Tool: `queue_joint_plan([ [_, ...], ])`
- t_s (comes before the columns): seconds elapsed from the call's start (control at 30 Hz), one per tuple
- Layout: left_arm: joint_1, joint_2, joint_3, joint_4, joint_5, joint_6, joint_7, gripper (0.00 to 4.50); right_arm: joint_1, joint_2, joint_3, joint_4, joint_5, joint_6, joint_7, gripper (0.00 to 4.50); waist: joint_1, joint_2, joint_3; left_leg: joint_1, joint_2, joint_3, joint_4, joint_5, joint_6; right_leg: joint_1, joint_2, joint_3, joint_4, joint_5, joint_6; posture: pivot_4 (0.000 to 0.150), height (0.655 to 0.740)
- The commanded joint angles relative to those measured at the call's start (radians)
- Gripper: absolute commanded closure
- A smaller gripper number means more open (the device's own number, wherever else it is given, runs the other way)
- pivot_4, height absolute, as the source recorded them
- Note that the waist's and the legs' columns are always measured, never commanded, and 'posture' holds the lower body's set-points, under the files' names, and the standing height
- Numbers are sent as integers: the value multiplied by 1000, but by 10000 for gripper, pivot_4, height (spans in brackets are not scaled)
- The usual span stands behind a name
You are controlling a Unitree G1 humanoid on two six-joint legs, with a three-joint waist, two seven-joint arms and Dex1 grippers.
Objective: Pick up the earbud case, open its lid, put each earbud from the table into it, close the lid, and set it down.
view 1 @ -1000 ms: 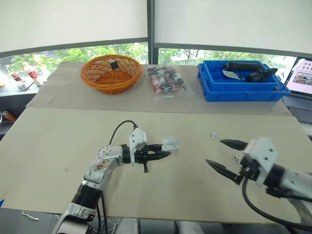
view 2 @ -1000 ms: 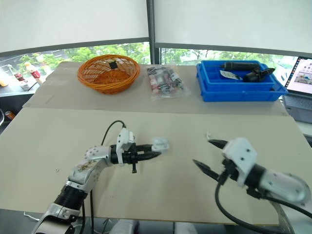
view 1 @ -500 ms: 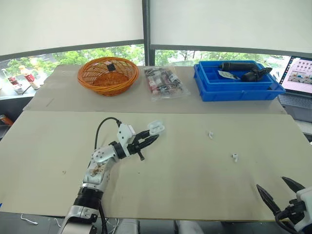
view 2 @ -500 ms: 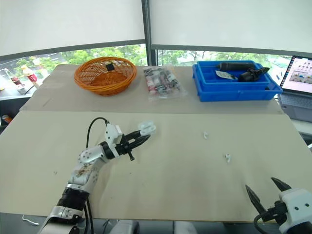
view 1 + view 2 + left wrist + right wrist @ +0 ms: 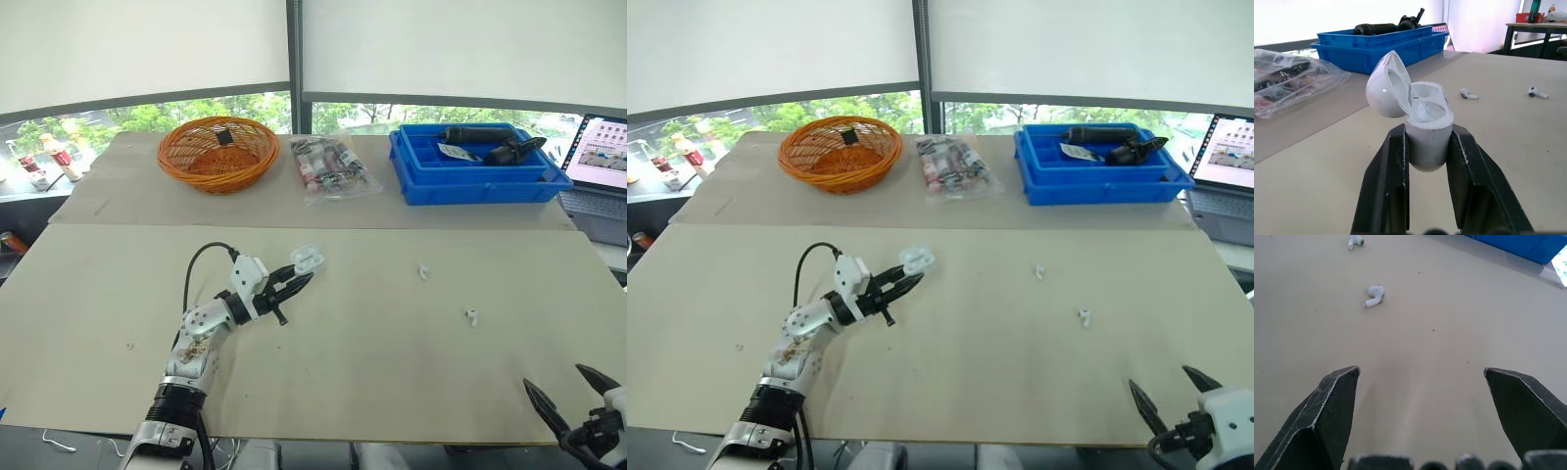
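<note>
Left wrist view gives you the best look. Your left gripper [image 5: 292, 281] is pinching the earbud case [image 5: 1428, 122] by its lower body, one black finger on each side. The lid [image 5: 1385, 88] is flipped open and leans toward the left of that frame.

In the left eye view the case sits a bit left of centre, held over the table [image 5: 392, 372]. The two earbuds lie on the table right of centre, apart from each other: the first earbud [image 5: 423, 271] higher up, the second earbud [image 5: 472, 316] lower and further right.

Your right gripper [image 5: 1420, 372] is down in the lower right corner with its fingers spread wide, gripping nothing, well apart from both buds.

Along the top you've got the orange basket [image 5: 219, 152] at upper left, the plastic bag [image 5: 333, 166] in the middle and the blue bin [image 5: 480, 181] at upper right.
</note>
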Motion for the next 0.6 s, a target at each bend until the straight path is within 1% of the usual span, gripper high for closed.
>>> queue_joint_plan([
  [0.03, 9, 9, 7, -50, 0, -17, 5, 39634, -139, -53, 99, -104, 2, 137, -70, 0, -6, 0, 0, 0, 0, 0, 0, 0, 0, 0, 0, 0, 0, 0, 0, 1500, 7114],
  [0.1, 13, 9, 5, -58, 0, -12, 7, 39634, -227, -74, 163, -121, -8, 213, -103, 0, -14, 0, 0, 0, 0, 0, 0, 0, 0, 0, 1, 0, 1, 0, -1, 1500, 7114],
  [0.2, 20, 10, -2, -72, 0, -4, 8, 39634, -357, -100, 260, -110, -69, 360, -185, 0, -8, 1, 0, 1, 0, -1, 0, 0, 0, 0, 0, -1, 1, 0, 0, 1500, 7114],
  [0.27, 25, 10, -8, -84, 1, 3, 8, 39634, -521, -85, 341, -42, -93, 449, -240, 0, -7, 0, 0, 0, -1, -1, 0, 0, 0, 0, 0, -1, 0, 0, 0, 1500, 7114],
  [0.33, 29, 12, -11, -93, 2, 7, 10, 39634, -652, -66, 392, 27, -110, 513, -285, 0, -13, 0, 0, -1, -1, 0, 2, 0, 0, 0, 0, 0, 0, 1, 0, 1500, 7114],
  [0.5, 34, 17, -19, -107, 3, 13, 15, 39634, -841, -20, 449, 182, -121, 568, -329, 0, -4, 0, 0, -2, 0, -2, -1, 0, 0, -2, 0, -2, 0, 0, 0, 1500, 7114],
  [0.6, 37, 19, -23, -114, 3, 17, 16, 39634, -911, -2, 475, 272, -138, 568, -344, 0, -3, 0, 0, -2, -1, -1, 0, 0, 0, -2, -1, -1, -1, 0, 0, 1500, 7114],
])
